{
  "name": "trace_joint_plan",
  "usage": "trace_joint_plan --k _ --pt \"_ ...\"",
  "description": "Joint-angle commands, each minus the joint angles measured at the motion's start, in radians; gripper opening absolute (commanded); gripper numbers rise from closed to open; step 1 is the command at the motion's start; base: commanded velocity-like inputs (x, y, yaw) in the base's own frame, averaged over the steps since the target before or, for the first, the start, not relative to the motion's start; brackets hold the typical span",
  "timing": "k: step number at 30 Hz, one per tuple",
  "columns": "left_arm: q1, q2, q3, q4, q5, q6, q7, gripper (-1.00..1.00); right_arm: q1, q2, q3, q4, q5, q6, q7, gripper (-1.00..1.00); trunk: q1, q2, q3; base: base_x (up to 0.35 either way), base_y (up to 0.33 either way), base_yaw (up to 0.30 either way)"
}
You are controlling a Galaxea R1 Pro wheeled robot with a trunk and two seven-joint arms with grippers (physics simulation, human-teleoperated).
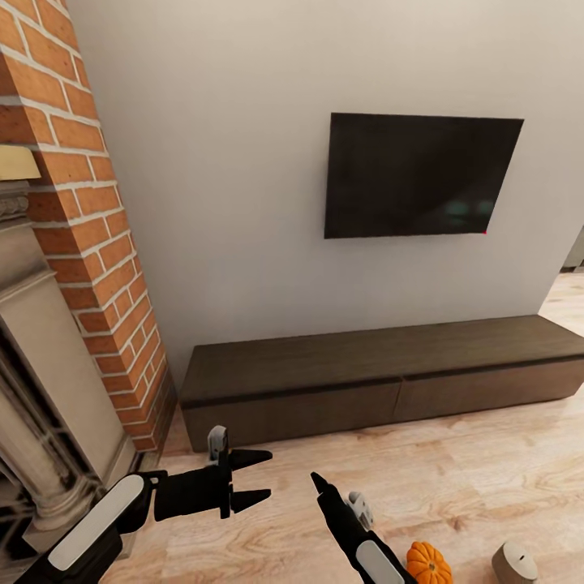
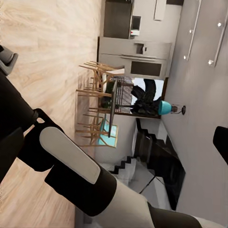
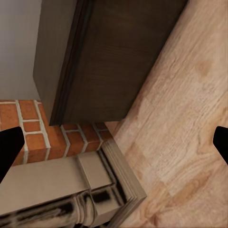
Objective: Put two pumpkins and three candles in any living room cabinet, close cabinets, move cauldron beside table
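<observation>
The long dark-brown cabinet [image 1: 381, 381] stands against the white wall with both fronts shut; its end also shows in the right wrist view [image 3: 109, 57]. One orange pumpkin [image 1: 428, 563] and one pale candle [image 1: 513, 562] sit on the wood floor at the bottom right, beside my right arm. My left gripper [image 1: 261, 477] hovers open and empty above the floor in front of the cabinet's left end. My right gripper [image 1: 320, 485] points toward the cabinet, and its fingers stand wide apart with nothing between them [image 3: 114, 145]. The cauldron is out of view.
A brick fireplace [image 1: 89, 268] with a stone surround fills the left side, close to my left arm. A black TV [image 1: 418, 174] hangs on the wall above the cabinet. The left wrist view looks across the floor to a dining table with chairs [image 2: 102, 107].
</observation>
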Motion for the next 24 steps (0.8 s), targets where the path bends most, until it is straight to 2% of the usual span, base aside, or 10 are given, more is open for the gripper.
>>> trace_joint_plan --k 1,9,10,12,13,16,18,21,24 --pt "-0.001 0.002 -0.002 -0.001 -0.007 0.000 -0.010 1.00 -0.001 0.000 0.003 0.000 -0.011 0.000 0.002 1.00 0.004 -0.008 -0.004 0.000 0.000 0.000" --pt "-0.001 0.014 -0.003 -0.003 0.022 0.000 -0.010 1.00 -0.001 0.001 0.005 -0.026 -0.010 -0.005 0.002 1.00 0.035 -0.064 -0.029 0.000 0.000 0.000" --pt "-0.001 0.014 -0.003 -0.003 0.023 0.000 -0.010 1.00 -0.001 0.001 0.005 -0.030 -0.009 -0.022 0.002 1.00 0.038 -0.071 -0.032 0.000 0.000 0.000" --pt "-0.001 0.015 -0.003 -0.003 0.023 0.000 -0.010 1.00 -0.001 0.000 0.005 -0.032 -0.011 -0.109 0.001 1.00 0.046 -0.085 -0.039 0.000 0.000 0.000" --pt "-0.001 0.015 -0.003 -0.003 0.023 0.000 -0.010 1.00 -0.001 0.000 0.005 -0.032 -0.012 -0.123 0.001 1.00 0.050 -0.092 -0.042 0.000 0.000 0.000" --pt "0.000 0.015 -0.004 -0.003 0.023 0.000 -0.010 1.00 -0.001 -0.002 0.004 -0.033 -0.055 -0.142 0.049 1.00 0.061 -0.113 -0.051 0.000 0.000 0.000" --pt "0.000 0.016 -0.004 -0.003 0.023 0.000 -0.010 1.00 -0.001 -0.003 0.004 -0.033 -0.101 -0.133 0.099 1.00 0.069 -0.127 -0.057 0.000 0.000 0.000" --pt "0.000 0.016 -0.004 -0.003 0.023 0.000 -0.010 1.00 -0.001 -0.003 0.004 -0.034 -0.169 -0.073 0.139 1.00 0.081 -0.148 -0.067 0.000 0.000 0.000" --pt "0.000 0.016 -0.004 -0.003 0.023 0.000 -0.010 1.00 -0.001 -0.004 0.003 -0.035 -0.192 -0.020 0.161 1.00 0.092 -0.169 -0.076 0.000 0.000 0.000"
